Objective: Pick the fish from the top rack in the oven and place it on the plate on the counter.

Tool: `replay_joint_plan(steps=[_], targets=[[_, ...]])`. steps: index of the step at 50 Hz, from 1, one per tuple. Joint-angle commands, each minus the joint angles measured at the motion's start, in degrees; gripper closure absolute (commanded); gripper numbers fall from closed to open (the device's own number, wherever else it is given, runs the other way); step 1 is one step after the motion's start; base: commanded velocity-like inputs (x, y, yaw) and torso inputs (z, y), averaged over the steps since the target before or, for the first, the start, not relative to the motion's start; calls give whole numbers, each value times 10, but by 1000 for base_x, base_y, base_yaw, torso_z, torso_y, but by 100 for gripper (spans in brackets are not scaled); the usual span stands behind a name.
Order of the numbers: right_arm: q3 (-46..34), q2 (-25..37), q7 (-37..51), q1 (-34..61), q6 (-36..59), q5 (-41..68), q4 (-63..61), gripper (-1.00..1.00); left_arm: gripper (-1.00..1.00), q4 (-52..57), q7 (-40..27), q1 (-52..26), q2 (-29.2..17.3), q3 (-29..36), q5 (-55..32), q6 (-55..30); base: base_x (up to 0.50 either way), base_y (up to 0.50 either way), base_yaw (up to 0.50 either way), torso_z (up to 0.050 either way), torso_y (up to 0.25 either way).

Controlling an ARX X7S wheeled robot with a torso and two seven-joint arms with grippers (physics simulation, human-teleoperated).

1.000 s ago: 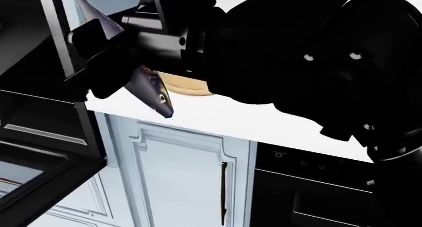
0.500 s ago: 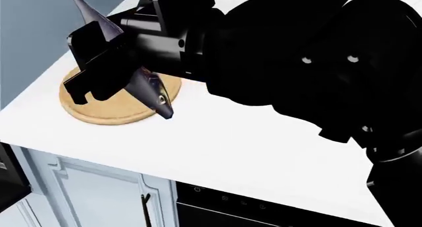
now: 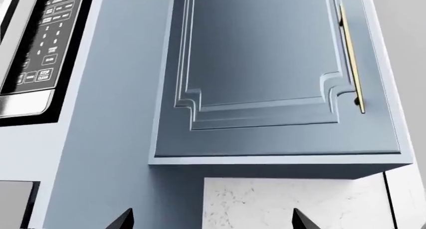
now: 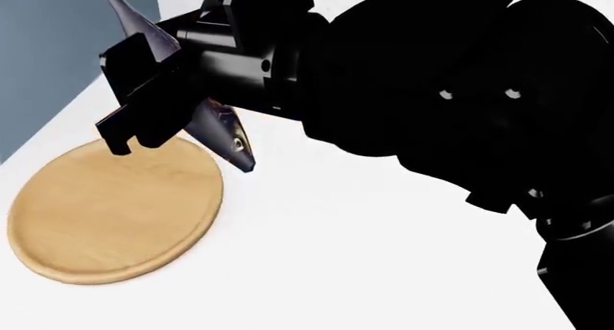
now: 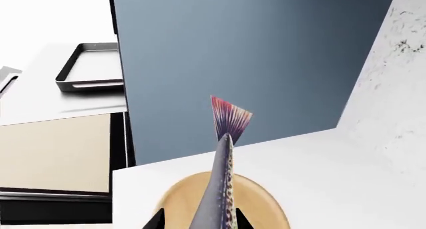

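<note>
My right gripper [image 4: 152,125] is shut on the fish [image 4: 223,132], a slender dark purplish fish. It hangs head down above the counter [image 4: 364,244], its head just past the far right rim of the round wooden plate [image 4: 115,211]. In the right wrist view the fish [image 5: 223,189] runs between the fingers [image 5: 157,221], its pink forked tail pointing away, with the plate [image 5: 270,211] under it. My left gripper [image 3: 211,224] is open and empty, its tips wide apart, facing a wall cabinet. The top rack is out of view.
A blue-grey panel [image 4: 57,49] stands at the counter's left end. A rimmed grey baking tray [image 5: 93,67] sits beyond that panel. The left wrist view shows a blue cabinet door [image 3: 266,69], a microwave keypad [image 3: 47,34] and a speckled white backsplash [image 3: 293,201].
The head view has swung over the counter: the oven and cabinet fronts have left it, and the plate now lies larger at the lower left. The right gripper still holds the fish.
</note>
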Motion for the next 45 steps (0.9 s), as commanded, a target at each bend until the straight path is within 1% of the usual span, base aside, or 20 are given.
replay_joint_plan(steps=[1, 16, 32, 45], targets=[[5, 0, -6, 1, -7, -7, 0, 100, -100, -2, 1, -5, 0, 3, -1, 0, 0, 0, 0, 0, 0], [1, -1, -5, 2, -8, -13, -2, 100, -100, 0, -1, 1, -5, 4, 2, 6, 0, 0, 0, 0, 1], [2, 0, -3, 0, -12, -14, 1, 100, -100, 0, -1, 3, -4, 9, 7, 10, 369, 336, 0, 0, 1], [-8, -12, -19, 0, -21, -32, 22, 100, -100, -1, 0, 1, -9, 9, 5, 13, 0, 0, 0, 0, 1]])
